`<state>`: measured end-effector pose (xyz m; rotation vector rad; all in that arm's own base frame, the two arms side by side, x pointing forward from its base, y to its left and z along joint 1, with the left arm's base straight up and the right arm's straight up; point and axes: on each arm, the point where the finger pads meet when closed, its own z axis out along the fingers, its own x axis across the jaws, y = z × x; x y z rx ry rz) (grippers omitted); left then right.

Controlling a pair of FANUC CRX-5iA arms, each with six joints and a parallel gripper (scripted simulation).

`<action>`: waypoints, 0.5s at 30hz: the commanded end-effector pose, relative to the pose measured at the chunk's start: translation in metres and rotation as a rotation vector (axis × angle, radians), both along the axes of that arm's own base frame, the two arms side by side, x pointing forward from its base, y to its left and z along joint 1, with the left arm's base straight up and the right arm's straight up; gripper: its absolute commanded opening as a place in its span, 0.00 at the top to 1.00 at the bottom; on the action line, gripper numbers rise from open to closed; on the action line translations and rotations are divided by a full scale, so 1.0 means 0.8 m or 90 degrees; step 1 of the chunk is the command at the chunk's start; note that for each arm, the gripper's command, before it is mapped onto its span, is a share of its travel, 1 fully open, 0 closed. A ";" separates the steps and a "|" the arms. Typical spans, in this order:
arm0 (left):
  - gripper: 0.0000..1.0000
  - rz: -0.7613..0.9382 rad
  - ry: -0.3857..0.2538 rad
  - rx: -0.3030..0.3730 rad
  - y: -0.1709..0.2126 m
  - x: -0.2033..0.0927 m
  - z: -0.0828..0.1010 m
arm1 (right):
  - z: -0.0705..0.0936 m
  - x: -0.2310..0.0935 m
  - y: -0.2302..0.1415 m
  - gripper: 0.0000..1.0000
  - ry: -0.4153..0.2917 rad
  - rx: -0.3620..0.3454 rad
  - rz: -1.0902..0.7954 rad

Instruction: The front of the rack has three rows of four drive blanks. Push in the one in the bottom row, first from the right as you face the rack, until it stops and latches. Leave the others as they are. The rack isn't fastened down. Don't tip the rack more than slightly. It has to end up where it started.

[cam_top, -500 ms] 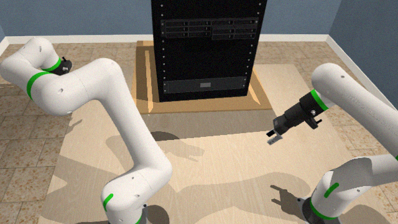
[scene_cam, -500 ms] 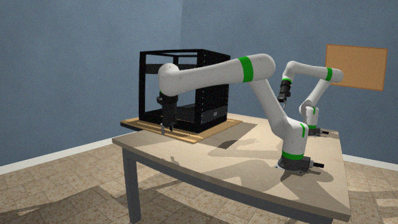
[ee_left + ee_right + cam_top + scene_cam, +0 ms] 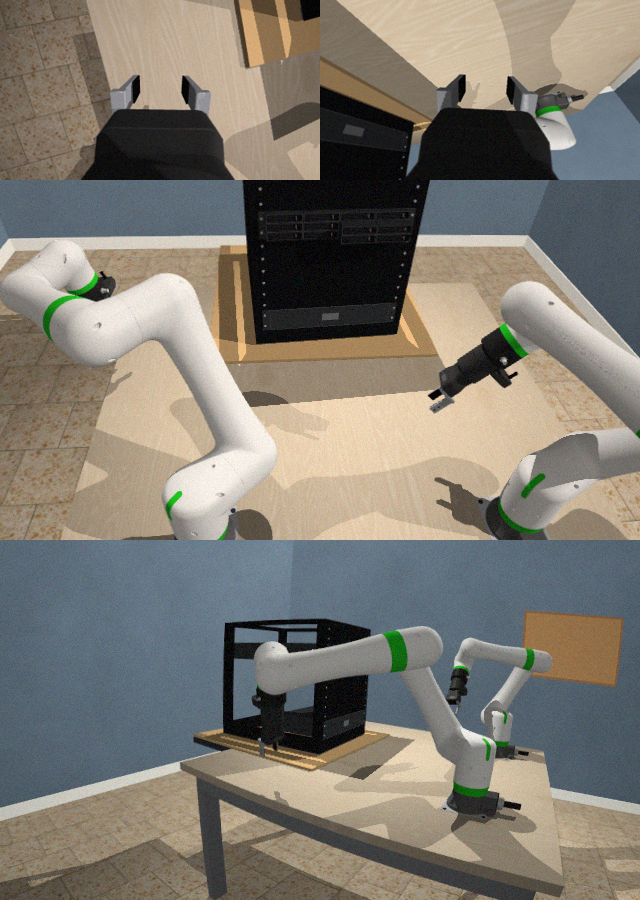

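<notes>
The black rack stands upright. Its three rows of four dark drive blanks show in the top view. The bottom-row blank first from the right is small and dark; how far it stands out cannot be told. Some blanks in the two right-hand columns look further forward than the left ones. My left gripper is open and empty, pointing down beside the rack's left side. My right gripper is open and empty, in front of the rack and to its right, away from the blanks.
The rack stands on a wooden board on the table. A panel with a grey label sits low in the rack. The left arm's forearm reaches along the rack's left side.
</notes>
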<state>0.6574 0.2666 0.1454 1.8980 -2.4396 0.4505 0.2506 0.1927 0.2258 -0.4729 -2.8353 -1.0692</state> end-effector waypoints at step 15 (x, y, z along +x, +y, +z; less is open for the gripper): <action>0.00 0.000 -0.001 0.001 0.000 0.001 0.002 | 0.006 0.034 -0.042 0.00 0.025 -0.022 -0.088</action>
